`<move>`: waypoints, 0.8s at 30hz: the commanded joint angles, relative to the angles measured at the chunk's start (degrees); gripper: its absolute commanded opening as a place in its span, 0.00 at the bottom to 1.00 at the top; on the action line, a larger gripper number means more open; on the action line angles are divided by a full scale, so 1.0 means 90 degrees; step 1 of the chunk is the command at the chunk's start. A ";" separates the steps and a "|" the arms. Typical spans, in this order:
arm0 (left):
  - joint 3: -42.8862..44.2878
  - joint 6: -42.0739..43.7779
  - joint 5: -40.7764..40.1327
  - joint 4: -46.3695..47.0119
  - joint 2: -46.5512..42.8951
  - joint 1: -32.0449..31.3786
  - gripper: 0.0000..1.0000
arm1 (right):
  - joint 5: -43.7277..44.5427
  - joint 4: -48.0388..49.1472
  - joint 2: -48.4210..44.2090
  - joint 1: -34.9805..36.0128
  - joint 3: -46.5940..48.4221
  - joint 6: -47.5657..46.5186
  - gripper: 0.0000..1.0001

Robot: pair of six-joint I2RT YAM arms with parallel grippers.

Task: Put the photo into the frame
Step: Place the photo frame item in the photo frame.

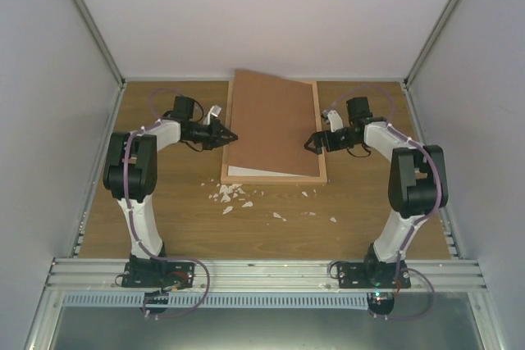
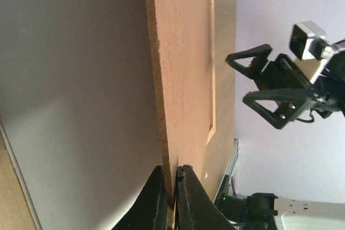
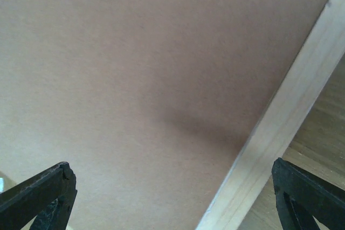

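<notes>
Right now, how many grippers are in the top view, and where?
2. The left gripper is shut on the backing board at its left edge; the right gripper stands open at the frame, by its right rail. None hidden.

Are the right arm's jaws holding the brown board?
No, the right jaws stand wide open beside the board, with nothing between them.

Light-wood frame point(image 1: 279, 179) lies flat at the table's point(image 1: 164, 227) far middle. The photo point(image 1: 242, 170) shows only a white edge inside its near rail.
</notes>
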 commanded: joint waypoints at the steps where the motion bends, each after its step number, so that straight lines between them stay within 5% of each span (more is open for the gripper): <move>1: 0.0125 0.0409 -0.0677 0.0051 0.0092 -0.0159 0.00 | -0.0457 0.0052 0.0578 -0.0259 0.0027 0.0418 0.97; 11: 0.0514 0.0862 -0.1492 -0.0639 0.0186 -0.0449 0.01 | -0.0444 0.0363 0.1235 -0.0268 0.0215 0.0524 0.84; 24: 0.0854 0.1156 -0.3213 -0.1280 0.0062 -0.0864 0.40 | -0.0282 0.0466 0.1319 -0.0179 0.0072 0.0526 0.78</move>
